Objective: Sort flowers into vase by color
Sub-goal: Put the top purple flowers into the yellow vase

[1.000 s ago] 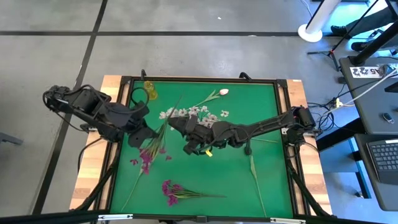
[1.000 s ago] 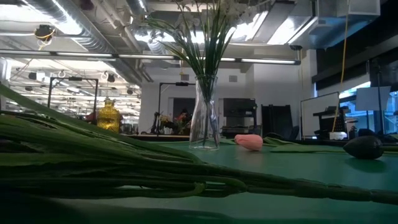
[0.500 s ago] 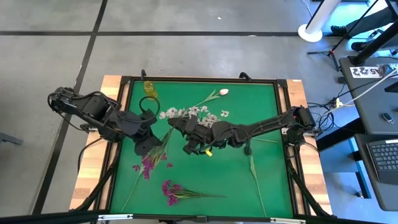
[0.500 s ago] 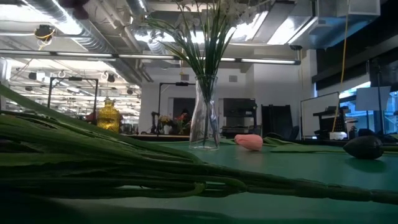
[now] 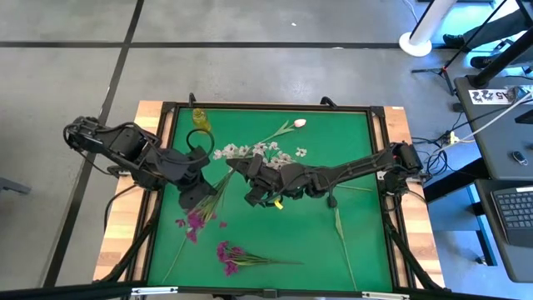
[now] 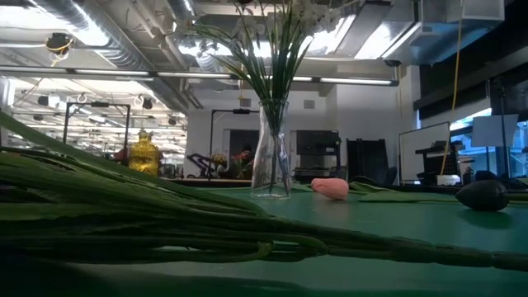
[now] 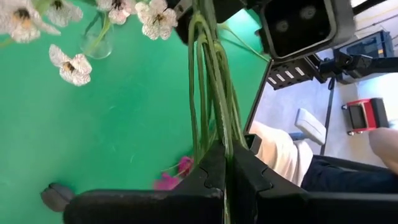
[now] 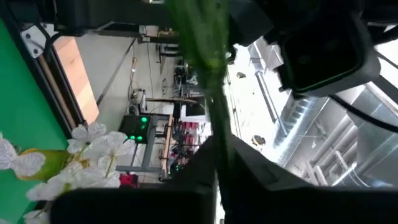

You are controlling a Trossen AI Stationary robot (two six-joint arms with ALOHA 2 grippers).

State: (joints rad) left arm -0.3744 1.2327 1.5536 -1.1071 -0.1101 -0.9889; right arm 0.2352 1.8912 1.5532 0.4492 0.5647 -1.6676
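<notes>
Lying across the front of the low view, a bundle of green stems (image 6: 165, 223) fills the near mat (image 6: 396, 223); behind it a clear vase (image 6: 271, 157) stands upright with white flowers (image 6: 280, 25) in it, a pink bud (image 6: 332, 188) lies just beside its base, and a yellow bottle (image 6: 143, 153) stands farther back.

From above, one magenta flower lies near the front edge of the mat (image 5: 350, 142), and a bare stem (image 5: 340, 233) lies toward the right. At mid-table the left gripper (image 5: 200, 193) is clamped on a magenta sprig (image 5: 200, 218), its blossoms hanging toward the front. The left wrist view shows its fingers (image 7: 249, 177) pressed together on the sprig's thin stems (image 7: 214, 93).

The right gripper (image 5: 235, 167) sits just beside, at the upper end of the same sprig, next to the white blossoms (image 5: 258, 152). In the right wrist view its fingers (image 8: 205, 162) are closed around a green stem (image 8: 208, 56).

Beyond them, the pink bud (image 5: 298, 123) lies near the mat's far edge, and the bottle (image 5: 200, 118) stands at the far left corner.
</notes>
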